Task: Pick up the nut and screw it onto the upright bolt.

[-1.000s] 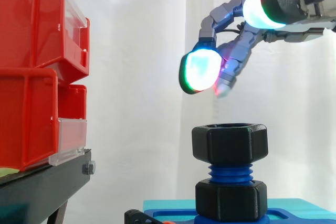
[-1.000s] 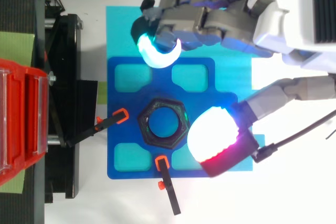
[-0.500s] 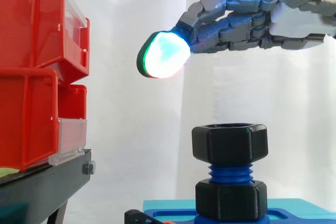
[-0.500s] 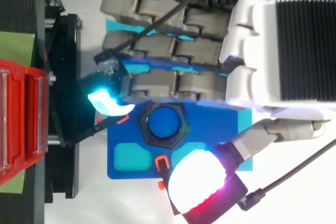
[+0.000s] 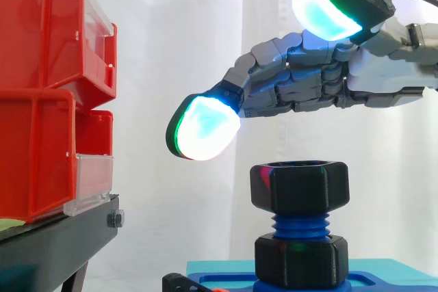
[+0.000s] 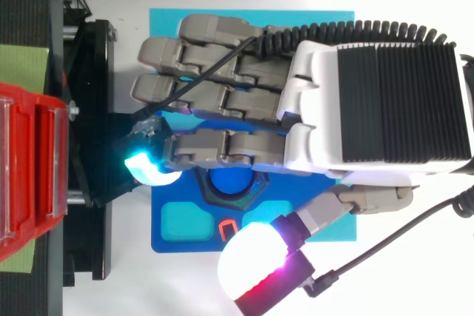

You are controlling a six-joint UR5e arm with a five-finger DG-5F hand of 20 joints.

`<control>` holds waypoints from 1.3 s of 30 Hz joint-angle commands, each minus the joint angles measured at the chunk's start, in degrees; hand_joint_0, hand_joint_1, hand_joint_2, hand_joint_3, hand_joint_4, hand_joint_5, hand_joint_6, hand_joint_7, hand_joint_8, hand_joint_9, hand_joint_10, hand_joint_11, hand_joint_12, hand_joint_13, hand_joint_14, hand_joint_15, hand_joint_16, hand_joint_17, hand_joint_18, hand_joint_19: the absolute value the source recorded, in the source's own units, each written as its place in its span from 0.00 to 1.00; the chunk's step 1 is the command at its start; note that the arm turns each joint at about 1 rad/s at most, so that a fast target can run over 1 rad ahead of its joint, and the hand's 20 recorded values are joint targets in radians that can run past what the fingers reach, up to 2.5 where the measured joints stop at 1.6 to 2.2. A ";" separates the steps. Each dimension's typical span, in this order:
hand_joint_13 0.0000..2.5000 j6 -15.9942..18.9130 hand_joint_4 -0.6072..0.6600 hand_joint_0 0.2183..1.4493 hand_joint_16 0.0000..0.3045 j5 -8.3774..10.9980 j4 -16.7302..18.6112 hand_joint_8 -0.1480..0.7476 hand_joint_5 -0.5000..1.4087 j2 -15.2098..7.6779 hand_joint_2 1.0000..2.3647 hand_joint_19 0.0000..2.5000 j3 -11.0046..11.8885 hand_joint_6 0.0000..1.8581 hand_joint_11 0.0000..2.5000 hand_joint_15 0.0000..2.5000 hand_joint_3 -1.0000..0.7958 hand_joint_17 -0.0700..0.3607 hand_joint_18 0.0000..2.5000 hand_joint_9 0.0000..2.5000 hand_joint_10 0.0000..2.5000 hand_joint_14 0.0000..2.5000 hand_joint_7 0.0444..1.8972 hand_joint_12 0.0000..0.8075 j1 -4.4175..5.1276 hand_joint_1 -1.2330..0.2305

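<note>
Before the white curtain (image 5: 171,46) the hand (image 5: 294,90) was held spread (empty) over the nut (image 5: 299,186). Opposite flats were judged best gripped squarely.

Side cam: level, close, looking across below the grey robot hand (image 5: 308,90) at the black hexagonal plastic nut (image 5: 299,186) — top cam looks down on the hand's back, same nut underneath.

We record a black nut (image 5: 299,186) and a blue bolt (image 5: 300,224). The plate (image 6: 174,192) is dark blue, the mat (image 6: 163,21) cyan. The hand (image 6: 370,109) is grey and white with a black ribbed panel. Its pads (image 5: 202,128) glow cyan-white with green rims, one edged magenta. We note red bins (image 5: 34,100), a black stand (image 5: 55,247) and a white curtain (image 5: 178,32).
</note>
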 commanded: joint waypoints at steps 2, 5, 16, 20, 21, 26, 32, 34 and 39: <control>0.00 0.49 0.57 0.20 0.17 0.17 0.13 0.35 0.17 -0.16 0.00 0.00 -0.02 0.27 0.00 0.00 0.28 0.44 0.00 0.04 0.00 0.00 0.30 0.43 0.10 0.94; 0.00 0.49 0.57 0.21 0.17 0.17 0.13 0.36 0.17 -0.16 0.00 0.00 -0.02 0.27 0.00 0.00 0.28 0.44 0.00 0.05 0.00 0.00 0.31 0.43 0.36 0.93; 0.00 0.49 0.60 0.21 0.17 0.17 -0.04 0.39 0.18 -0.16 0.00 0.00 -0.64 0.27 0.00 0.00 0.28 0.43 0.00 0.07 0.00 0.00 0.37 0.44 0.89 0.90; 0.00 0.49 0.60 0.21 0.17 0.61 1.01 0.40 0.18 -0.16 0.00 0.00 -1.78 0.27 0.00 0.00 0.28 0.43 0.00 0.08 0.00 0.00 0.38 0.44 1.07 0.89; 0.00 0.49 0.61 0.21 0.16 0.61 1.19 0.40 0.18 -0.07 0.00 0.00 -1.78 0.27 0.00 0.00 0.28 0.42 0.00 0.08 0.00 0.00 0.39 0.44 1.07 0.89; 0.00 0.49 0.61 0.21 0.16 0.78 1.80 0.41 0.18 -0.07 0.00 0.00 -2.04 0.27 0.00 0.00 0.28 0.42 0.00 0.09 0.00 0.00 0.40 0.44 1.07 0.88; 0.00 0.49 0.64 0.22 0.15 0.70 1.63 0.44 0.19 -0.16 0.00 0.00 -2.04 0.27 0.00 0.00 0.28 0.41 0.00 0.09 0.00 0.00 0.44 0.44 1.07 0.86; 0.01 0.49 0.65 0.22 0.15 0.70 1.54 0.45 0.19 -0.07 0.00 0.00 -2.04 0.27 0.00 0.00 0.28 0.40 0.00 0.10 0.00 0.00 0.46 0.44 1.07 0.85; 0.05 0.49 0.67 0.22 0.12 0.43 1.54 0.47 0.20 -0.16 0.00 0.00 -2.04 0.27 0.00 0.00 0.28 0.35 0.00 0.13 0.00 0.00 0.48 0.38 0.63 0.81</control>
